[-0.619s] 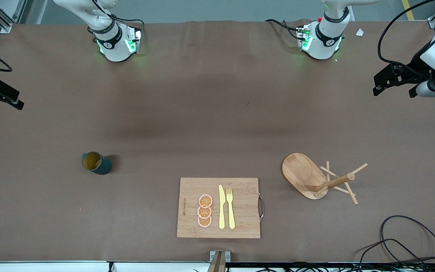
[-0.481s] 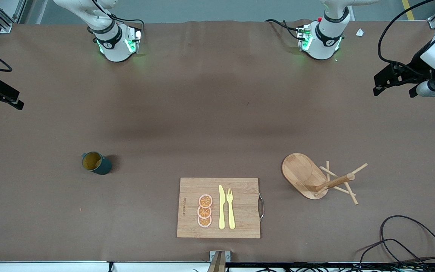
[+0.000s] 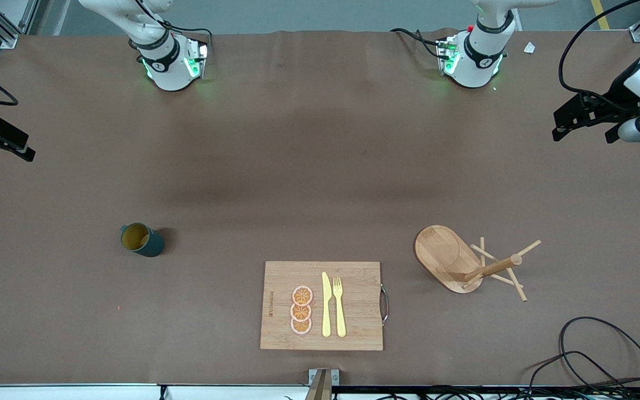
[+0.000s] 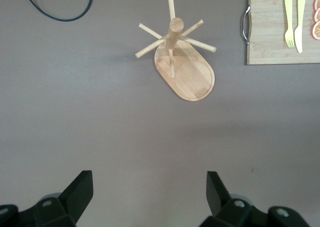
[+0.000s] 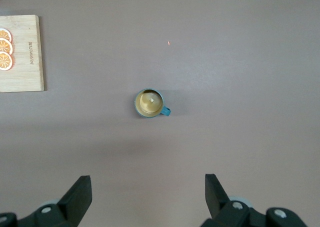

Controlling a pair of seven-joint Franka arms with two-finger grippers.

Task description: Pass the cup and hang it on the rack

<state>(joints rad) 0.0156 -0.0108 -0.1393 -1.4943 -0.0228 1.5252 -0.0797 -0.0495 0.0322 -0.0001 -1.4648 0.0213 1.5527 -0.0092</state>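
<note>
The dark teal cup (image 3: 141, 239) stands upright on the brown table toward the right arm's end, showing its yellowish inside. It also shows in the right wrist view (image 5: 150, 103). The wooden rack (image 3: 467, 262) stands toward the left arm's end, with an oval base, a post and thin pegs, and also shows in the left wrist view (image 4: 185, 69). My right gripper (image 3: 0, 157) hangs open and empty high over the right arm's end of the table (image 5: 148, 189), apart from the cup. My left gripper (image 3: 581, 139) hangs open and empty high over the left arm's end (image 4: 150, 187), apart from the rack.
A rectangular wooden cutting board (image 3: 353, 305) lies between cup and rack, nearer the front camera, bearing orange slices (image 3: 301, 310), a yellow knife (image 3: 326, 305) and a fork (image 3: 339, 305). A black cable (image 3: 592, 355) loops at the table edge near the rack.
My left gripper has shifted slightly toward the left arm's end of the table. The right arm, cup and rack have not moved.
</note>
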